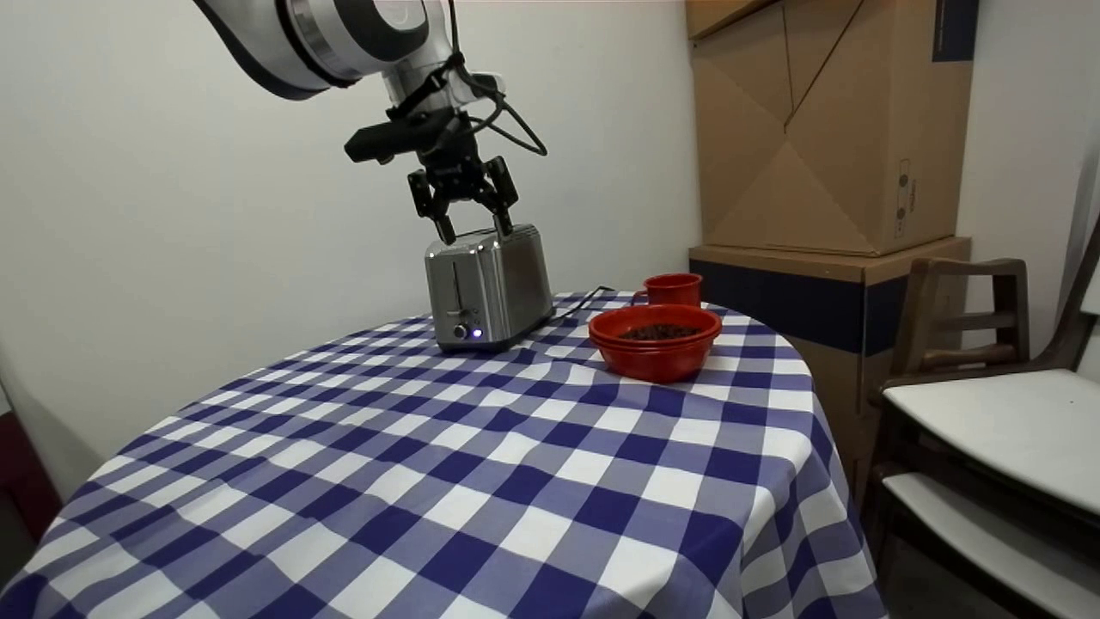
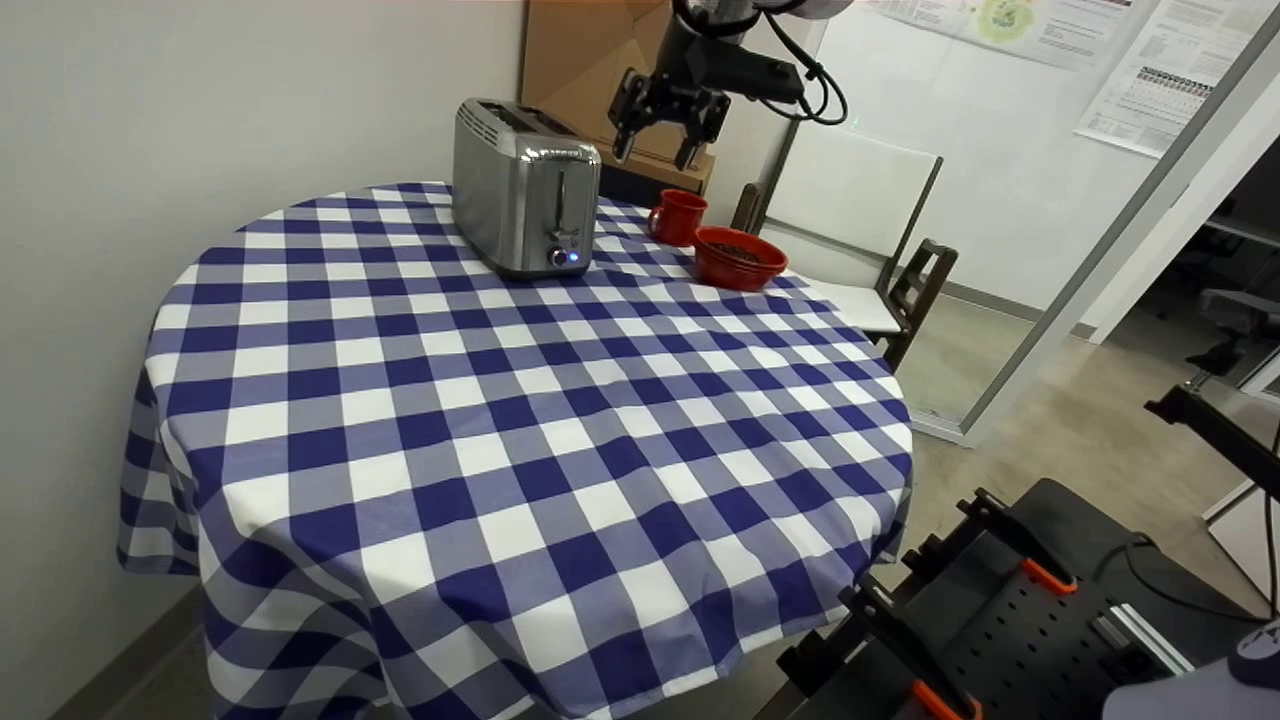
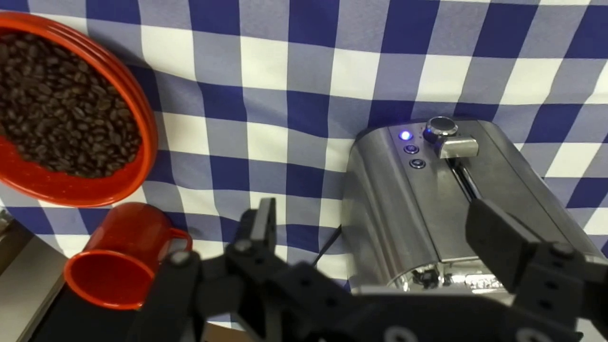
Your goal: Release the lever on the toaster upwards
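The silver-grey toaster (image 1: 522, 279) stands upright on the checked tablecloth. It also shows in an exterior view (image 2: 487, 190) and in the wrist view (image 3: 394, 199). Its lever (image 3: 459, 147) sits low in the front slot, close to the round knob (image 3: 441, 127); it also shows in an exterior view (image 2: 566, 238). A blue light (image 3: 405, 135) is lit beside the knob. My gripper (image 1: 475, 230) is open and empty, held high near the toaster's top. In an exterior view the gripper (image 2: 654, 155) appears beside the toaster, apart from it. In the wrist view the right finger overlaps the toaster's front.
A red bowl (image 1: 657, 357) with dark beans and a red mug (image 1: 673, 290) stand beside the toaster. A black cord (image 3: 327, 246) runs behind the toaster. Cardboard boxes (image 1: 825, 155) and a chair (image 1: 1005, 413) stand past the table edge. A wall (image 1: 215, 215) rises behind the table.
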You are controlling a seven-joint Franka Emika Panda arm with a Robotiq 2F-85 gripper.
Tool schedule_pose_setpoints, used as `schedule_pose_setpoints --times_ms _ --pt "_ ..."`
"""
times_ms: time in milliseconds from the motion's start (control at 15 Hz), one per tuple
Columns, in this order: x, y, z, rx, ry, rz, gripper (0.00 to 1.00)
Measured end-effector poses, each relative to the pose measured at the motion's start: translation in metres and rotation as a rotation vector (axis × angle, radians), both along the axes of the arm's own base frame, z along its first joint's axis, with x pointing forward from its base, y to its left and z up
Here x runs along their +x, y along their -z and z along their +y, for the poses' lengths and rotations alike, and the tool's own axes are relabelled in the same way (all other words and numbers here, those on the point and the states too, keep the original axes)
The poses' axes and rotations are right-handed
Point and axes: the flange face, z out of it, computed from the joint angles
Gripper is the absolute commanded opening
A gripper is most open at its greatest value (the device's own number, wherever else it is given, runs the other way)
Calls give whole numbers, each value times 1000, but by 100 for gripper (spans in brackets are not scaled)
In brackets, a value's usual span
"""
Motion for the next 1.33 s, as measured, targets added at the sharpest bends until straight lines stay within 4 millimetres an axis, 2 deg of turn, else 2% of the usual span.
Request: schedule_pose_setpoints --times_ms 667,800,1000,1333 --pt "1 8 -6 -17 6 3 100" --pt "2 24 -13 -24 13 11 100" --pt "5 60 -20 -28 20 46 100" --pt "16 111 -17 -31 -40 94 100"
